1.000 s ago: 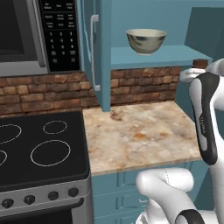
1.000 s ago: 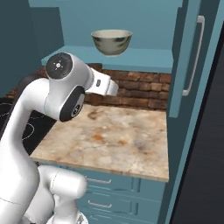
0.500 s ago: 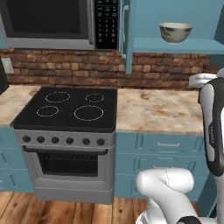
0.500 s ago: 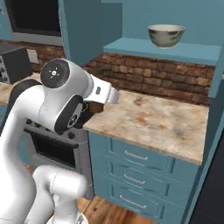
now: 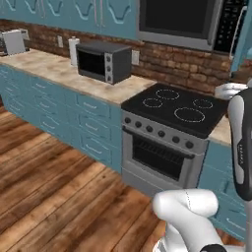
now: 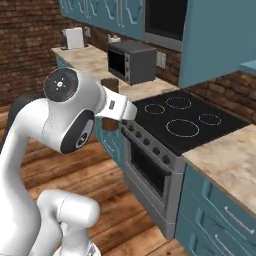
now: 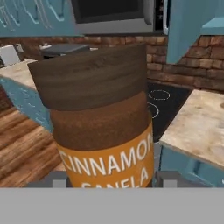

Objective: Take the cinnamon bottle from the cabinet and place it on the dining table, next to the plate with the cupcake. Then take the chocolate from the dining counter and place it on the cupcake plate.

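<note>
Closest to the hand camera stands the brown cinnamon bottle with a dark wood-grain cap and an orange label [image 7: 103,127], upright and held in the pincer [image 7: 109,183], whose jaws are clamped on its lower body. In the right base view the same bottle shows as a small brown shape just past the white forearm, hanging in the air in front of the stove and above the floor.

Under it runs the floor of reddish-brown wooden planks [image 5: 54,182]. Next comes the stove with a black glass top bearing four white ring marks, a row of dark knobs and a grey oven door [image 5: 170,130]. On either side run teal drawer fronts [image 5: 83,123], topped by a beige speckled stone table [image 6: 232,157] on the stove's right and a longer stretch of it on its left.

Further along that longer stretch sits a grey boxy microwave with a dark door [image 5: 103,60], with a white upright canister just beside it and a silver toaster [image 5: 14,42] at the far end. Behind all of it is a red-brown brick wall [image 5: 167,61], with teal upper cabinets [image 5: 74,12] and a second built-in microwave with a black keypad [image 5: 189,22] over the stove.
</note>
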Controlling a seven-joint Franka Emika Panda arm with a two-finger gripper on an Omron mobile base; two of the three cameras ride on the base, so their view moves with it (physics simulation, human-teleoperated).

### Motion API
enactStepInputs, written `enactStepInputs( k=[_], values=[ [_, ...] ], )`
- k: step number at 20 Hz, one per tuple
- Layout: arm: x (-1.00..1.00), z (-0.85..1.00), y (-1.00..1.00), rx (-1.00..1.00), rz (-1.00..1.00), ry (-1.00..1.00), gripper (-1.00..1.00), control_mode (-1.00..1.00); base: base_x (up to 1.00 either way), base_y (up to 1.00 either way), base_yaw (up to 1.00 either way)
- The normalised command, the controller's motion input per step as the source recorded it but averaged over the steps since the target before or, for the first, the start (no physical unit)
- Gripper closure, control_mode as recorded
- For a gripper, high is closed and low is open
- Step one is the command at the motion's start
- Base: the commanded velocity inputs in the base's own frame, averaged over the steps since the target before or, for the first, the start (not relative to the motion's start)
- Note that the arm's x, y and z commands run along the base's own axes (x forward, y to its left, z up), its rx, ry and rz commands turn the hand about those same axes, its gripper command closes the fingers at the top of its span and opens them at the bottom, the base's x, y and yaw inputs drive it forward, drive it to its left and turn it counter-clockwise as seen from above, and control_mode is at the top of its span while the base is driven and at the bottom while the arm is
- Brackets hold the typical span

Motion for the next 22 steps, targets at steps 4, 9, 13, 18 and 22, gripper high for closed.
enactStepInputs(
  k=[4,9,13,18,22],
  values=[
    [0.0,0.0,0.0,0.0,0.0,0.0,1.0,1.0,-0.01,0.35,0.93],
    [0.0,0.0,0.0,0.0,0.0,0.0,1.0,1.0,0.0,0.24,0.9],
    [0.0,0.0,0.0,0.0,0.0,0.0,1.0,1.0,0.47,0.12,0.7],
    [0.0,0.0,0.0,0.0,0.0,0.0,1.0,1.0,1.0,0.0,0.11],
    [0.0,0.0,0.0,0.0,0.0,0.0,1.0,1.0,1.0,0.0,0.0]
  ],
)
